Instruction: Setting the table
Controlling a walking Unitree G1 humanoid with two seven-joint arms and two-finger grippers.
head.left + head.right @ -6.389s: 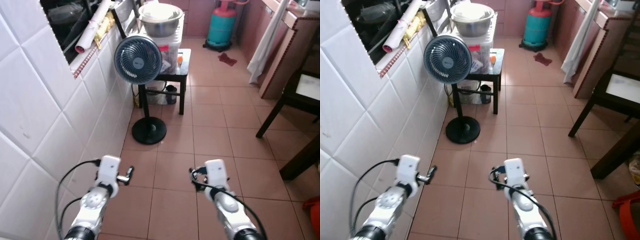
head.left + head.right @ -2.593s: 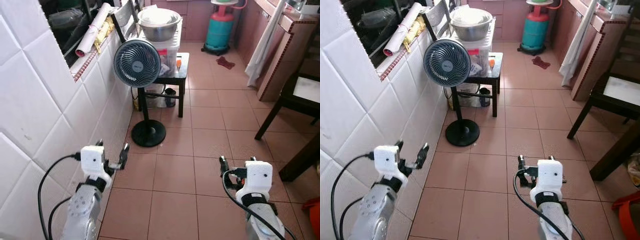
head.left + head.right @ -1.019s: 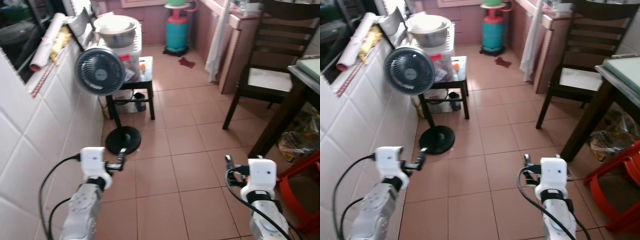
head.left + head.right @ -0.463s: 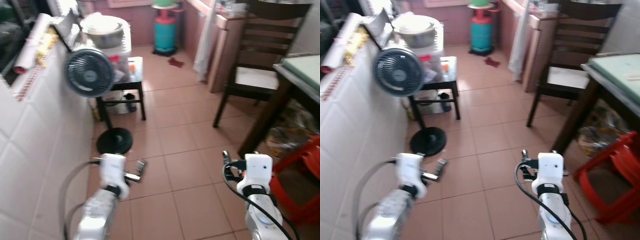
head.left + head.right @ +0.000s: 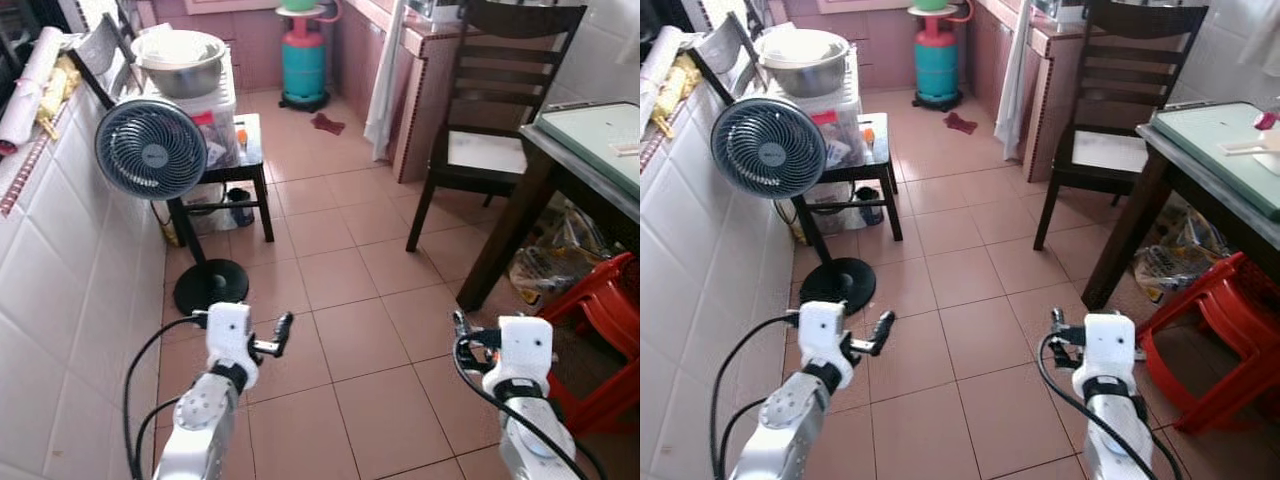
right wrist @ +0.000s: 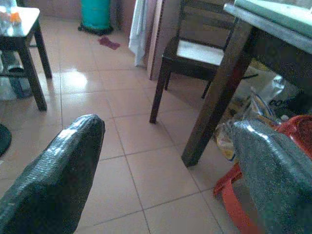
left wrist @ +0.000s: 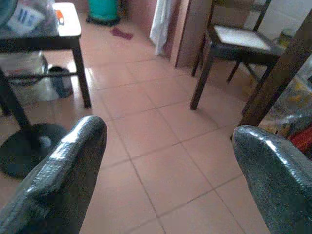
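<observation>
1. The left gripper point(image 7: 165, 161) hangs over the tiled floor point(image 5: 340, 290), its fingers point(image 7: 63, 170) wide and empty.
2. The right gripper point(image 6: 165, 161) likewise has wide, empty fingers point(image 6: 58, 170).
3. The table point(image 5: 1230, 140), green-topped, stands ahead of the right fingers, a dark chair point(image 5: 1120, 100) beyond it.
4. A fan point(image 5: 150, 150) stands ahead of the left fingers.

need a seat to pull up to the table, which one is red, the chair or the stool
The stool, a red plastic one tucked partly under the table. The chair beyond it is dark brown wood with a pale seat.
</observation>
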